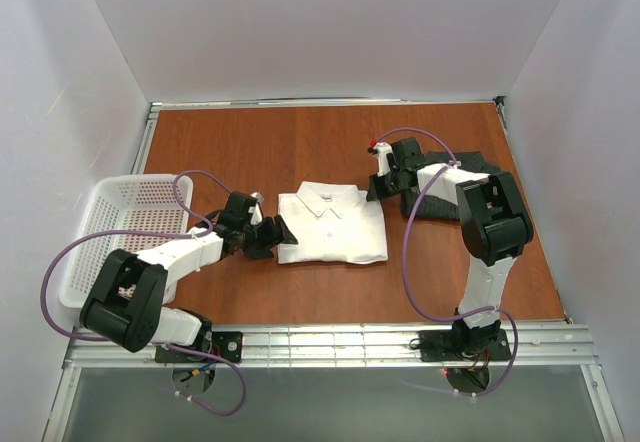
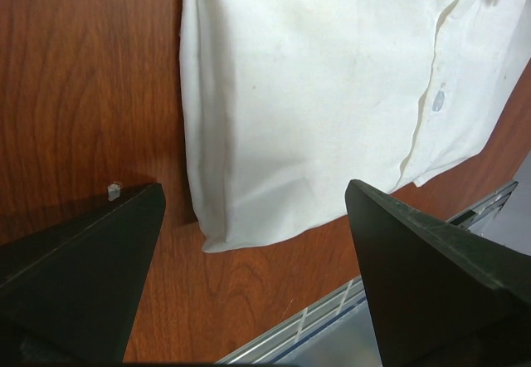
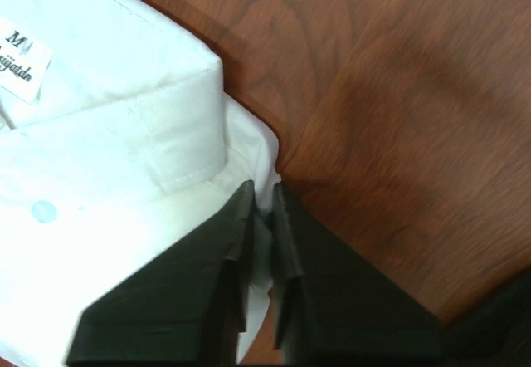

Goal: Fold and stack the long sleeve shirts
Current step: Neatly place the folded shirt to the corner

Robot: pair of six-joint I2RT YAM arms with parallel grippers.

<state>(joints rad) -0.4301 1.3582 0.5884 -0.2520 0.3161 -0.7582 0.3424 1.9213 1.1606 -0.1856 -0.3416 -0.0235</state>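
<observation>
**Folded white shirt** [image 1: 332, 224] lying flat at mid-table, collar toward the far side. The dark shirt [image 1: 484, 165] lies folded flat to the right, partly hidden by the right arm.

The right gripper [image 3: 264, 209] is shown pinched onto a thin lip of the white shirt's edge just beside the collar. The left gripper [image 2: 255, 188] is held wide apart at the near-left corner, with no contact evident.

**Risk:** since only a thin layer appears to be pinched, the fold may be peeled open or dragged askew on lifting, or the cloth may slip free.

**Materials:**
- **Shirt:** smooth, limp woven fabric with a stiffened, crisp-edged collar, small flat buttons [image 2: 437, 100] and a sewn label [image 3: 21, 64].
- **Table** [image 1: 250, 142]**:** glossy wood-grain surface.
- **Basket** [image 1: 130, 207]**:** white plastic mesh, seen at the left.
</observation>
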